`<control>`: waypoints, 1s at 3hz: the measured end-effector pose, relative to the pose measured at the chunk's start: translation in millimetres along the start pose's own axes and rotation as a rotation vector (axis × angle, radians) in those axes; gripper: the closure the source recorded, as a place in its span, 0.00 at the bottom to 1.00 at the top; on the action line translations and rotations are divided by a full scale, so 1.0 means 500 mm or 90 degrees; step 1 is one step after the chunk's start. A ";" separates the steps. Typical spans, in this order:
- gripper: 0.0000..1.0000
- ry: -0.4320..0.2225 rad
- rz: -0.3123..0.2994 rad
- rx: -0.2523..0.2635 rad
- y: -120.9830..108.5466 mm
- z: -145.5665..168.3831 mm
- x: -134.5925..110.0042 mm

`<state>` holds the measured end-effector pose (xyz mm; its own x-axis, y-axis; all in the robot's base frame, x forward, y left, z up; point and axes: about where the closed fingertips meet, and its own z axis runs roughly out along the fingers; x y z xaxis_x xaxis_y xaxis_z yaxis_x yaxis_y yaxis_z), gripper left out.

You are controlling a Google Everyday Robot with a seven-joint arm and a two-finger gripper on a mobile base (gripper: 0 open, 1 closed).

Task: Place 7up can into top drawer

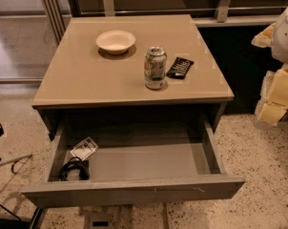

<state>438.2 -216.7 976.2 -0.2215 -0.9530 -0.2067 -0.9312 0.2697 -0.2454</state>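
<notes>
The 7up can (155,67) stands upright on the tan cabinet top (87,80), right of centre, next to a flat black packet (180,67). The top drawer (144,163) is pulled out wide below the top, with its grey front panel (134,191) nearest the camera. My gripper (277,92) is at the far right edge of the view, off the cabinet's right side and well apart from the can, with white and pale yellow parts showing.
A white bowl (115,41) sits at the back of the cabinet top. In the drawer's left end lie a black coiled cable (75,170) and a small white packet (85,148). Speckled floor surrounds the cabinet; metal rails run behind it.
</notes>
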 end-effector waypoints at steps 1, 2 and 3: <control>0.00 -0.006 0.003 0.001 -0.012 -0.002 -0.005; 0.00 -0.048 0.012 0.006 -0.071 0.019 -0.031; 0.00 -0.108 0.025 0.010 -0.145 0.053 -0.073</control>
<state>521.6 -197.6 976.5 -0.2045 -0.9051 -0.3728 -0.9176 0.3099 -0.2489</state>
